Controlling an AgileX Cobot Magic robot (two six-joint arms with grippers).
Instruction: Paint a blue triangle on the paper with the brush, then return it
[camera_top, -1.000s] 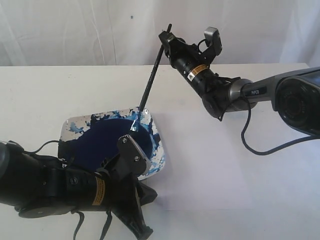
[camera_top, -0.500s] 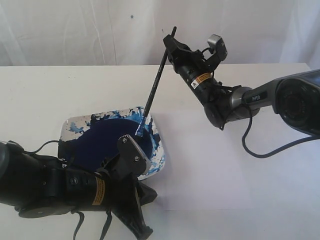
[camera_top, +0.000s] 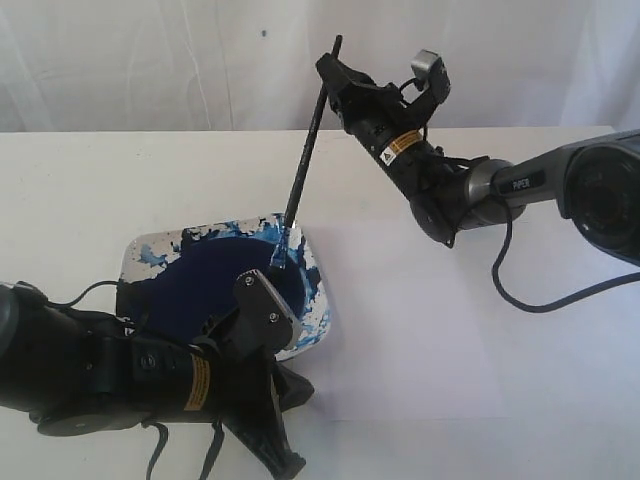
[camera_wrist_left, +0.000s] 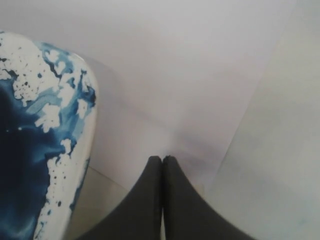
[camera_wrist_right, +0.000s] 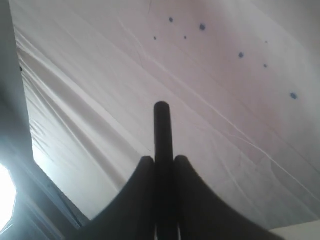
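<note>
The brush (camera_top: 305, 150) is held near its top end by the right pincer (camera_top: 335, 72), which is clamped on the handle. The brush is tilted, and its tip is dipped in the blue paint (camera_top: 205, 285) at the edge of the dish (camera_top: 135, 250) on the table (camera_top: 80, 180). The left pincer (camera_wrist_left: 162, 161) is pressed together with nothing in it, low over the paper (camera_top: 400, 340), just beside the dish. No triangle is seen on the paper, so it looks like paint is being loaded. Next, the brush should be lifted out, carried over the paper and lowered gently until the tip touches
</note>
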